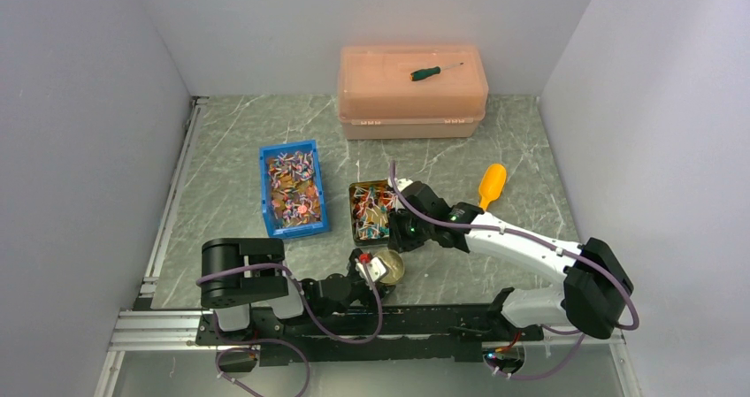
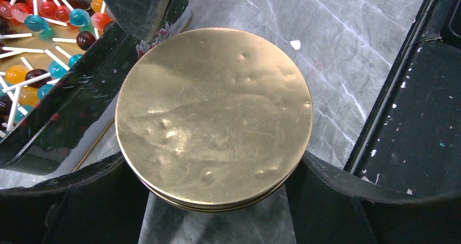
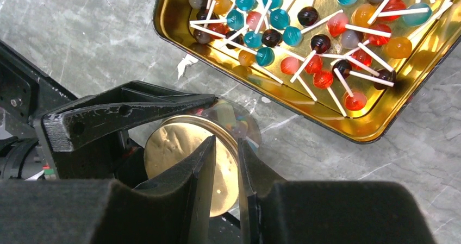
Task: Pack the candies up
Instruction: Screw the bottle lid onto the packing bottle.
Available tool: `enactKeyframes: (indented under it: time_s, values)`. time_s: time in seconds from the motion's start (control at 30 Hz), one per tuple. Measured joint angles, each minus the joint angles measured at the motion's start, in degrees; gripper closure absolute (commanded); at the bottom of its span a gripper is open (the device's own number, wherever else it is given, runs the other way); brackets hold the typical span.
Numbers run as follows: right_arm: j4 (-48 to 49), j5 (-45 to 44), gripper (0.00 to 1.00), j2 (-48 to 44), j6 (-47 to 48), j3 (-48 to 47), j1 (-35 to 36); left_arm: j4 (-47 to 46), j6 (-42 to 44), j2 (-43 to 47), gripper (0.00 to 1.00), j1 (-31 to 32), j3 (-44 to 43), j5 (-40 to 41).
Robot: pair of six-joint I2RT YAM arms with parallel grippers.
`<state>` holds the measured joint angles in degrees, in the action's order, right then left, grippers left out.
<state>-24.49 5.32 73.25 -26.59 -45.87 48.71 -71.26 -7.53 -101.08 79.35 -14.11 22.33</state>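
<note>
The candies are small round sweets on white sticks. One heap fills a blue bin (image 1: 267,163), and another heap of candies (image 3: 304,37) lies in an open rectangular gold tin (image 3: 359,135), also seen in the left wrist view (image 2: 65,130). A round clear jar (image 2: 212,119), its gold lid on, sits near the table's front edge (image 1: 392,266). My left gripper (image 2: 215,168) clamps it wide across its sides. My right gripper (image 3: 226,143) reaches down between the tin and the jar, its jaws closed to a slim gap at the round jar's rim.
A large orange lidded box (image 1: 389,105) stands at the back with a green-handled screwdriver (image 1: 435,71) on top. An orange scoop (image 1: 492,185) lies to the right of the rectangular tin. A black rail (image 1: 424,319) runs along the near edge, and grey walls stand on both sides.
</note>
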Motion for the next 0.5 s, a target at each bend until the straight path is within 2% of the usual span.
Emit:
enactKeyframes:
  time_s: [0.5]
  values:
    - [5.3,3.9,0.85,0.6,-0.1,3.6,-0.5,0.4,-0.3,0.0,0.84,0.0,0.0,0.0]
